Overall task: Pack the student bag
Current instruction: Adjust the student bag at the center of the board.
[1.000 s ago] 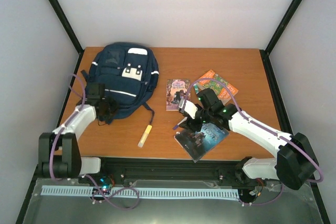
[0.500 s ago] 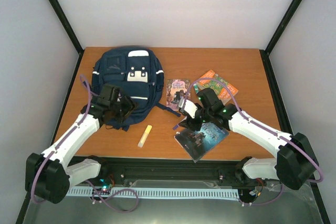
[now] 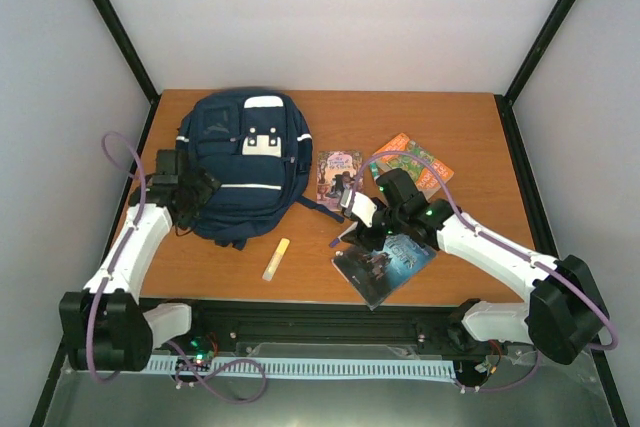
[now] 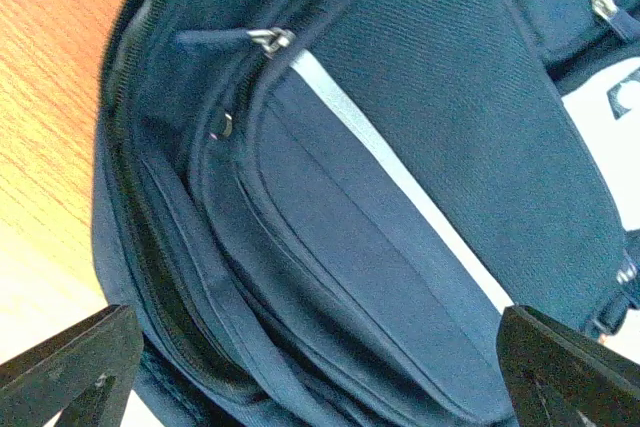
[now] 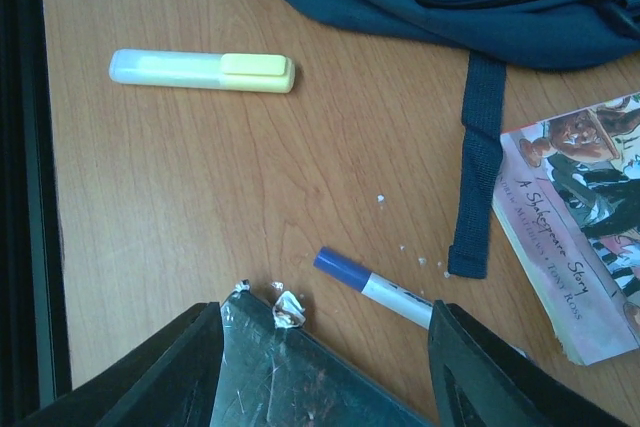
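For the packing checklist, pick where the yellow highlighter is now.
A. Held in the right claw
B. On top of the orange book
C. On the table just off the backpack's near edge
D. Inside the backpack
C: the yellow highlighter lies flat on the table, just clear of the near edge of the backpack.

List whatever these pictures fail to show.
- student bag interior: all views, covered by its own fabric.
- blue pen rear end: right wrist view, behind a gripper finger.
- dark book title: top view, too small, partly under the right arm.
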{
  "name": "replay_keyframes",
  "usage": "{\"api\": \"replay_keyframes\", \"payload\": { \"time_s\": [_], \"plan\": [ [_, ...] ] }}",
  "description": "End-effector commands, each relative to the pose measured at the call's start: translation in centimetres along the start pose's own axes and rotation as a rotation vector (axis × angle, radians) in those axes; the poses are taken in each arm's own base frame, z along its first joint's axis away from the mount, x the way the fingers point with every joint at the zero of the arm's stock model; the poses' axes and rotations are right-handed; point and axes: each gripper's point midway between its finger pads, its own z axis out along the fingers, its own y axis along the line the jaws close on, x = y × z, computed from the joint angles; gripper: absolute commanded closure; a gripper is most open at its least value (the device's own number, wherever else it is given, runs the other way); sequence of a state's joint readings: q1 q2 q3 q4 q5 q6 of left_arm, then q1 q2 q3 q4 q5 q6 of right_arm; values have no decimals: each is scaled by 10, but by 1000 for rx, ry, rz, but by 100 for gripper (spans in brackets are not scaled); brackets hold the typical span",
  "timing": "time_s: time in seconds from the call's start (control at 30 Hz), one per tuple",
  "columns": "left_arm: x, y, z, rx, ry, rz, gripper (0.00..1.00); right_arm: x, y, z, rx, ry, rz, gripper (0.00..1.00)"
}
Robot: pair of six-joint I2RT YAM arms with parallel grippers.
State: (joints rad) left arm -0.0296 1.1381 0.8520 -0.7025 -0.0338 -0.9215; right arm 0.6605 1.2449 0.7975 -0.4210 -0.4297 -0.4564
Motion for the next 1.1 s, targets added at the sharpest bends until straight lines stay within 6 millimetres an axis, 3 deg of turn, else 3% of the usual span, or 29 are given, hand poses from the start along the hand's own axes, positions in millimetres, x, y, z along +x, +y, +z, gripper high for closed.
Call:
{"api": "replay_keyframes", "payload": {
  "time_s": [0.0, 0.1, 0.27, 0.37, 0.5, 0.63, 0.83, 1.07],
  "plan": [
    [-19, 16, 14, -44, -9, -43, 0, 1, -3, -2, 18, -5, -38, 43],
    [-19, 31, 28, -87, 18, -80, 1, 1, -1, -3, 11, -7, -45, 42],
    [-4, 50, 51, -145, 81, -102, 15, 1, 1, -5, 9, -14, -56, 42],
    [0, 60, 57, -171, 70, -122, 32, 2, 1, -5, 11, -9, -62, 42],
    [11, 55, 64, -133, 118, -142, 67, 5, -1, -3, 15, 4, -67, 42],
    [38, 46, 62, -76, 176, -131, 84, 11, -2, 1, 12, 26, -62, 42],
    [78, 36, 54, -63, 173, -46, 86, 20, -10, 6, 30, 60, -52, 42],
    [103, 41, 36, 23, 203, -47, 82, 34, -29, 3, 53, 76, 22, 43]
  ]
}}
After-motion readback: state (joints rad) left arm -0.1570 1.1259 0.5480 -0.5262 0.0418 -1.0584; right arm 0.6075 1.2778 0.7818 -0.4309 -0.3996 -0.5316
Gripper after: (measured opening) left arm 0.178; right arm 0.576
